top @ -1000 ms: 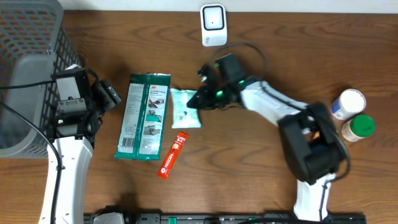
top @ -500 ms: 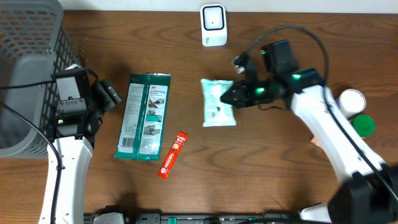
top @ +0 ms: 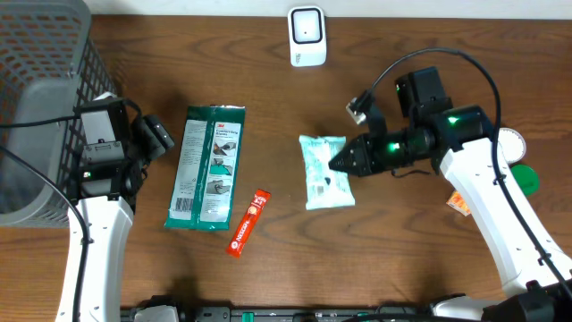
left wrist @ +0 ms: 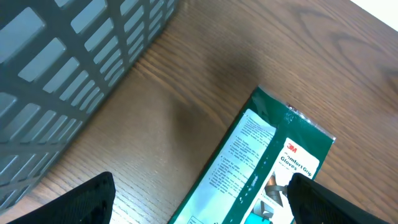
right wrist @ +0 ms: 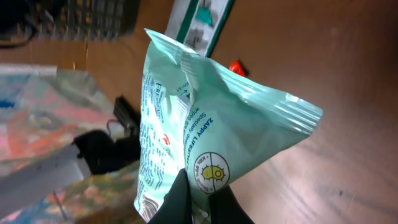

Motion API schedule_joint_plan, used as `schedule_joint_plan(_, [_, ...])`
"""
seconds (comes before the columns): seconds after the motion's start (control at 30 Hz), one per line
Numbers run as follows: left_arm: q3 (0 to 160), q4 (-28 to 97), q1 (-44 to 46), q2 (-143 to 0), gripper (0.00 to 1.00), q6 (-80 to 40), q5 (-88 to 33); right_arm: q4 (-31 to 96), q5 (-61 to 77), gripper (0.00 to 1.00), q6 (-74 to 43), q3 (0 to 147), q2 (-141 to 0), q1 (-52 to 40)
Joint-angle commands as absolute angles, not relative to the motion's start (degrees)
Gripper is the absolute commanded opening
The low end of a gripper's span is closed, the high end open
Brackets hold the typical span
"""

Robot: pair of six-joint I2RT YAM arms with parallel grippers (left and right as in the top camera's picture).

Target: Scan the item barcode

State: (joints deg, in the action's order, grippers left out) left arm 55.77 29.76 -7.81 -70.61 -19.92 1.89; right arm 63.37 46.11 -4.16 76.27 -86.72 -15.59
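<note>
Right gripper [top: 337, 163] pinches the mint pouch [top: 320, 179], which extends beyond its fingertips.

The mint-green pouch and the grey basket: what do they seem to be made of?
Mint-green pouch: probably thin plastic film, slightly glossy; it creases and has a ribbed sealed edge. Grey basket: looks like rigid moulded plastic, matte; flat bars form its open grid, though coated metal is possible.
</note>
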Motion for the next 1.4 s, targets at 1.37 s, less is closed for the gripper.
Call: schedule_joint_plan(1.37, [57.23, 29.78, -8.01, -70.08, 0.88, -20.25, 2.59, 66.87, 47.86, 0.01, -0.36, 76.16, -85.78, -15.94])
